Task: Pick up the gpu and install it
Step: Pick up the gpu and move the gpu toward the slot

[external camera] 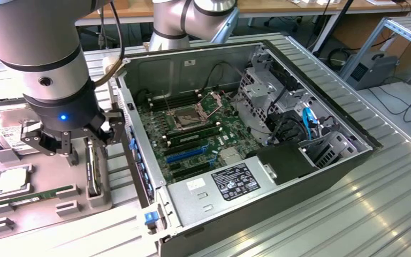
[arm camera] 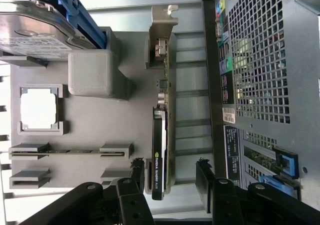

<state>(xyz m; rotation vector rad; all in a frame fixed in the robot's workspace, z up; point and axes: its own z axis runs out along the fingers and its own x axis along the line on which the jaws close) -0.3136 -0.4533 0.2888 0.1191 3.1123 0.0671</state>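
Open claw [arm camera: 170, 167] astride upright gpu [arm camera: 159, 135], seemingly untouched, in gray holder [arm camera: 100, 120]

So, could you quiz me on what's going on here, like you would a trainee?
1. Where does the gpu stand?
A) plugged into the board
B) on edge in the grey tray beside the case
C) on the floor
2. True or false: the fingers are shut on the gpu.
3. Fill in: the narrow green stick lying in the tray is a ___ stick.

Key: 1 B. 2 False: they are open, and the wrist view shows one on each side of the gpu. 3 RAM.
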